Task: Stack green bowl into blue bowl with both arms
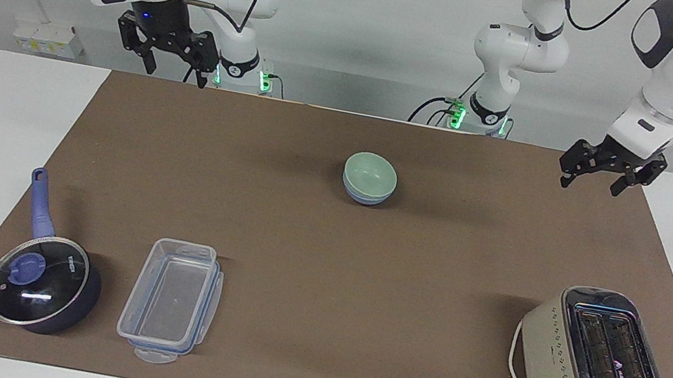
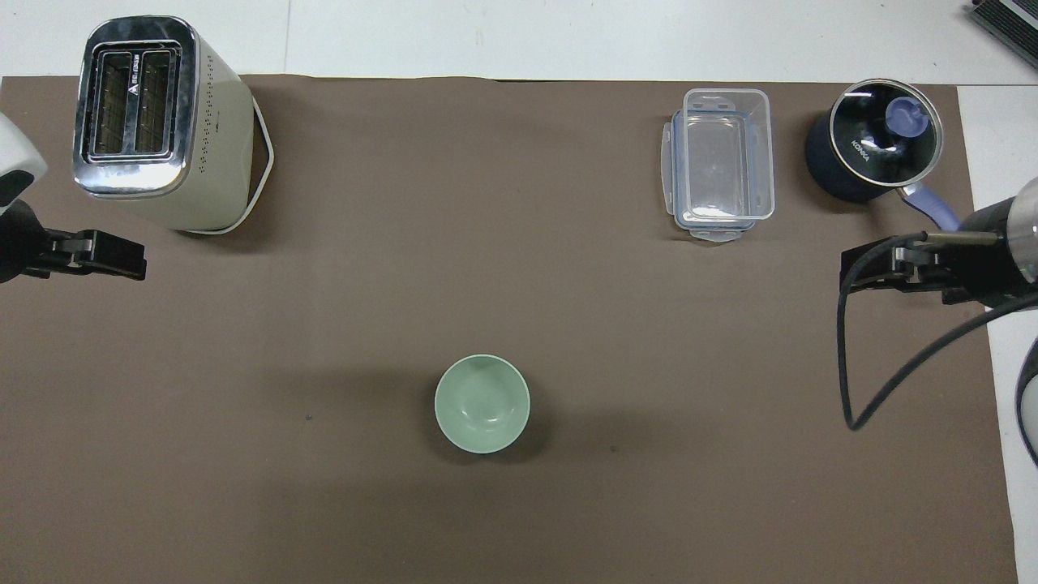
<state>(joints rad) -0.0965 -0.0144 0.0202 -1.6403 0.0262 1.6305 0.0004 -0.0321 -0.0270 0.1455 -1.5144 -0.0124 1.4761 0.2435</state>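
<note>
The green bowl (image 1: pixel 370 173), pale mint and glossy, is seated upright inside the blue bowl (image 1: pixel 365 197), of which only a periwinkle band is seen below the green rim. In the overhead view, the stack is found at 6 o'clock from the tabletop's (image 2: pixel 568 284) middle.

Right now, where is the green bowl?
The green bowl sits nested in the blue bowl mid-mat, nearer the robots than the toaster; no gripper is over it.
</note>
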